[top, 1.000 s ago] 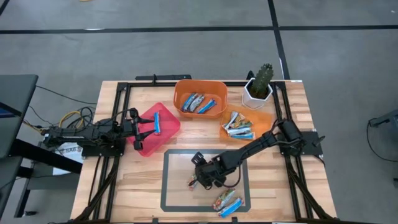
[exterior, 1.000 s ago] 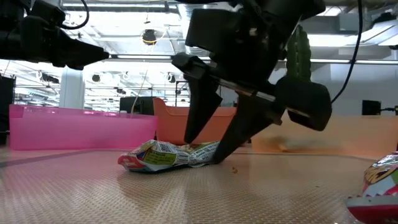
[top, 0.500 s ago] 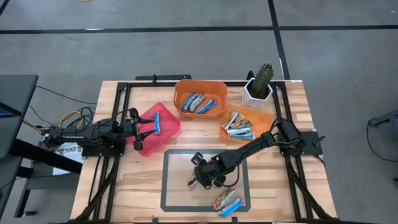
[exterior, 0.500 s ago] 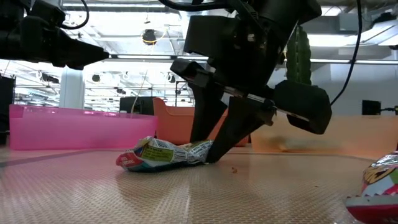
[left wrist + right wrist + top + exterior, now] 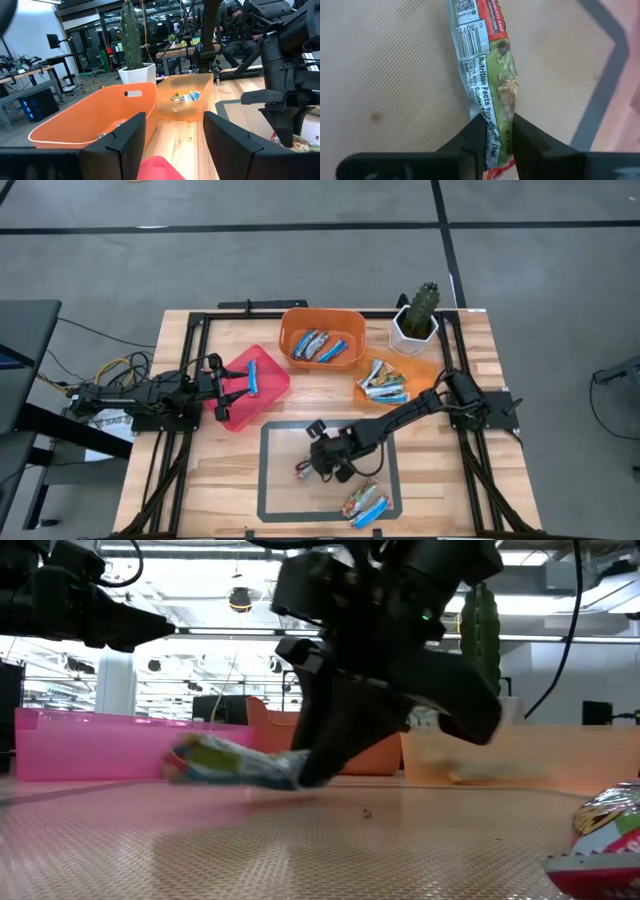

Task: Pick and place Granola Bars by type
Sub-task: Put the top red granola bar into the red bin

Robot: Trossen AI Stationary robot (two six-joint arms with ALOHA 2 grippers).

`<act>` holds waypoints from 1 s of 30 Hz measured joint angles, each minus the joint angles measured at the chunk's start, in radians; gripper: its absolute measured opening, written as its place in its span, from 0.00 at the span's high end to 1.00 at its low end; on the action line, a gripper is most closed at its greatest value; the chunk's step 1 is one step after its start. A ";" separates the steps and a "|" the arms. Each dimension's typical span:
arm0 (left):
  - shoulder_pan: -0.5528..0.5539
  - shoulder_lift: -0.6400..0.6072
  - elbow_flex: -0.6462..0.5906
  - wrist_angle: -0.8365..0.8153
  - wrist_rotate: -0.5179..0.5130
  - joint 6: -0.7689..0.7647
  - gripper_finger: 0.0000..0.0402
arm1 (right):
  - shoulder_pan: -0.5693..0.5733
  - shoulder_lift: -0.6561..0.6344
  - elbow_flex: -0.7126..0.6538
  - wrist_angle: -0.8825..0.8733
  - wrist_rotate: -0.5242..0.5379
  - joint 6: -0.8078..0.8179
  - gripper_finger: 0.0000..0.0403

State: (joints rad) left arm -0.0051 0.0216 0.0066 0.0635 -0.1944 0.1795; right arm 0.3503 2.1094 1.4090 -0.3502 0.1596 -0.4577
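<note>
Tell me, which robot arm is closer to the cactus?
The right. The right gripper works over the mat, shut on a granola bar, below the cactus. The left gripper hovers over the pink bin, farther away.

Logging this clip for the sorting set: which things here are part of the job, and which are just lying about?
Job:
- bar held in the right claw
- bars left on the mat
- bars sorted into the orange bin, tray and pink bin
- left claw over the pink bin

Lying about:
- cactus in its white pot
</note>
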 joint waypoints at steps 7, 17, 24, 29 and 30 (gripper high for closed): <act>0.000 0.000 0.000 0.000 0.000 0.000 0.52 | -0.021 -0.001 0.000 0.116 0.004 0.167 0.84; 0.000 0.000 0.000 0.000 0.001 0.000 0.52 | -0.101 -0.003 0.000 0.424 0.003 0.513 0.84; 0.000 0.000 0.000 0.000 0.001 0.000 0.52 | -0.159 -0.004 0.001 0.665 0.002 0.606 0.84; 0.000 0.000 0.000 0.000 0.001 0.000 0.52 | -0.190 -0.004 0.001 0.804 0.003 0.618 0.84; 0.000 0.000 0.000 0.000 0.001 0.000 0.52 | -0.195 -0.004 0.001 0.828 0.003 0.618 0.84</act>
State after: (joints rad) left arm -0.0051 0.0216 0.0066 0.0635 -0.1937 0.1795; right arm 0.1555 2.1056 1.4101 0.4780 0.1623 0.1601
